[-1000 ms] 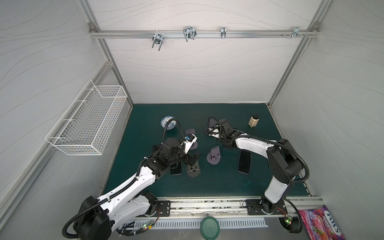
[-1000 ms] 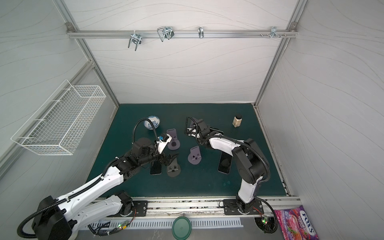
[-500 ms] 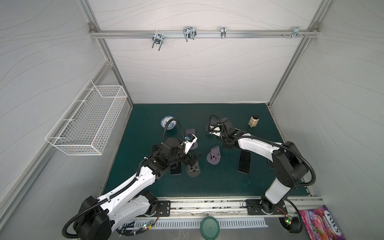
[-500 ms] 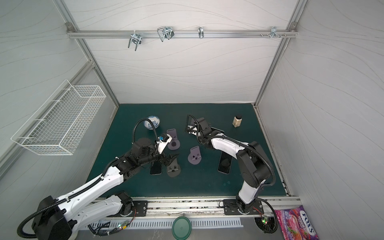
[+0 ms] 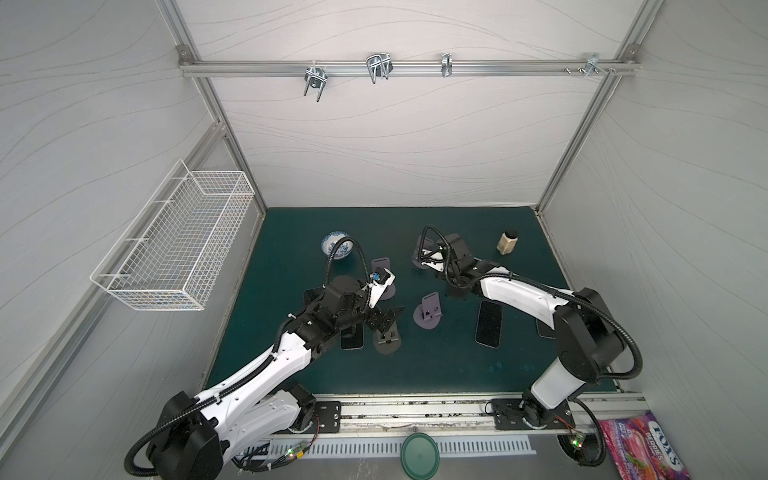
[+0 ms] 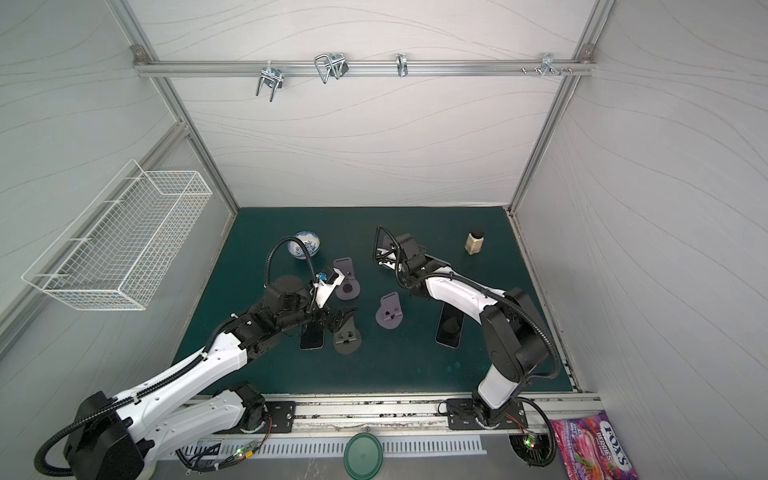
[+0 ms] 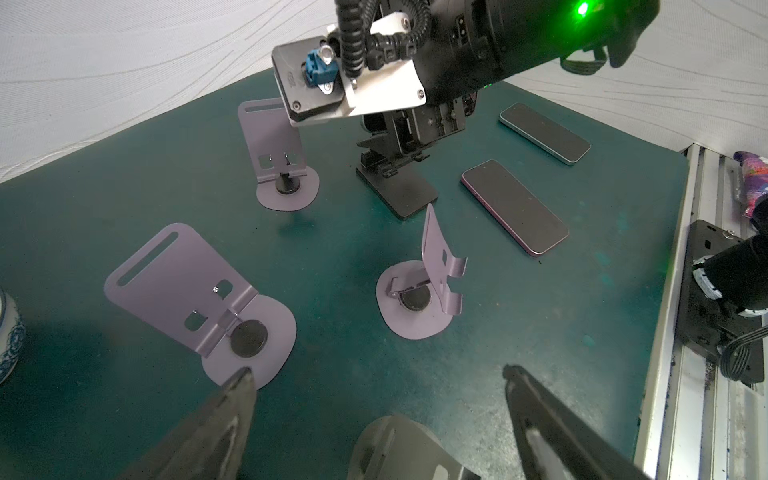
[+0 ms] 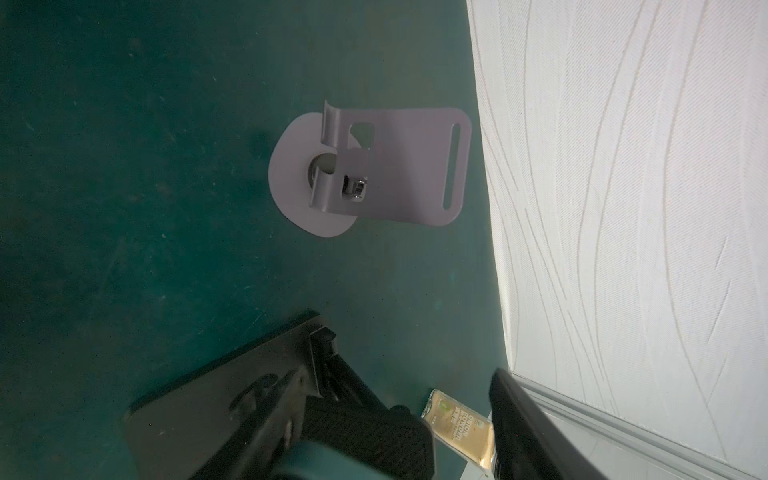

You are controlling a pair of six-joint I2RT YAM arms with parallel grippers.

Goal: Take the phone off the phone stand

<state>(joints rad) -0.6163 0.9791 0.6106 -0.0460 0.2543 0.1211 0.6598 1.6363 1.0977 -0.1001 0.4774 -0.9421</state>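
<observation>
Phones lie flat on the green mat in both top views (image 5: 488,322) (image 6: 311,336); I see none resting on a stand. My right gripper (image 8: 397,374) straddles the upper part of a black phone stand (image 7: 399,191), jaws apart, with a gap showing on one side. What sits at the stand's top is hidden by the fingers. My left gripper (image 7: 374,374) is open above a grey stand (image 5: 386,336) and touches nothing. Purple stands (image 7: 195,299) (image 7: 424,291) (image 8: 374,170) stand empty.
A blue and white bowl (image 5: 337,246) sits at the back left and a spice bottle (image 5: 508,242) at the back right, close to the right fingers. A wire basket (image 5: 178,245) hangs on the left wall. A green lid (image 5: 419,457) lies past the front rail.
The right arm's elbow has swung a little to the right while its gripper stayed at the black stand. The left arm has not moved.
</observation>
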